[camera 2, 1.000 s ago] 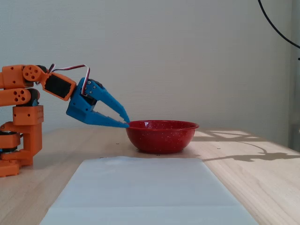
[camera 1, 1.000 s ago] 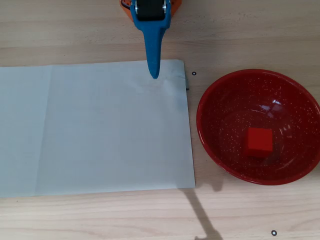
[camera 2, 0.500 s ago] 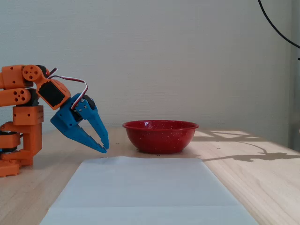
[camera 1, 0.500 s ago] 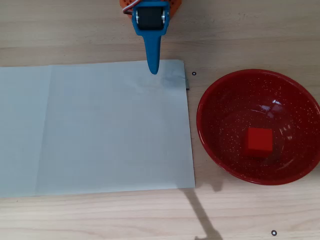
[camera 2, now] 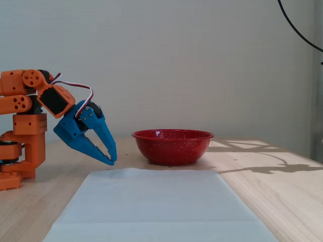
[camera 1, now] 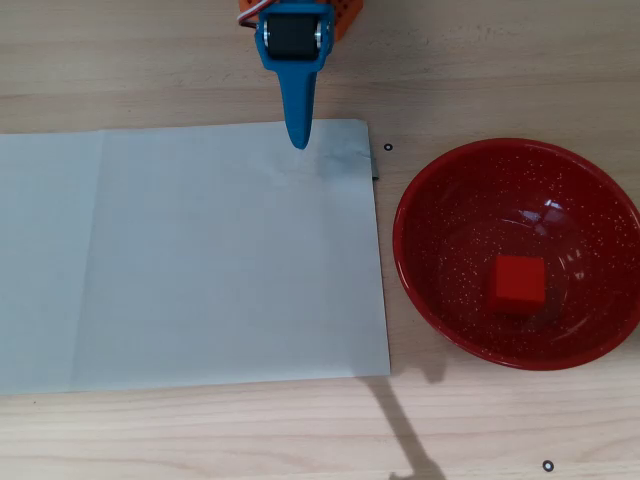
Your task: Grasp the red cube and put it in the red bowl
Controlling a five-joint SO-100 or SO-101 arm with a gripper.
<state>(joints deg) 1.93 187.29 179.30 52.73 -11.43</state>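
One wooden surface (camera 1: 150, 50) carries everything in view. Across its centre and 9 o'clock half in the overhead view lies a large pale paper sheet (camera 1: 190, 260), long axis running 9 to 3 o'clock.

At 3 o'clock of the sheet, just beside its edge, stands the red bowl (camera 1: 430, 290), upright with its mouth facing up; the fixed view shows its rim level (camera 2: 172, 134). Being round, it has no long axis.

The orange arm (camera 2: 22, 126) is folded back at 12 o'clock of the overhead view. Its blue pincer (camera 1: 298, 140) points toward 6 o'clock, tips hanging just over the sheet's 12 o'clock edge. In the fixed view the pincer (camera 2: 111, 160) is angled downward with the jaws nearly together at the tips. It holds nothing.

The red cube (camera 1: 518, 283) lies on the bowl floor, slightly toward 6 o'clock of the bowl's centre. Its edges run roughly square to the picture frame, one flat face up; with equal sides it has no long axis.

Task status, as a judgement: placement appears complete, since the cube sits inside the bowl and the pincer is well apart from both. No step appears to be left except parking the arm.
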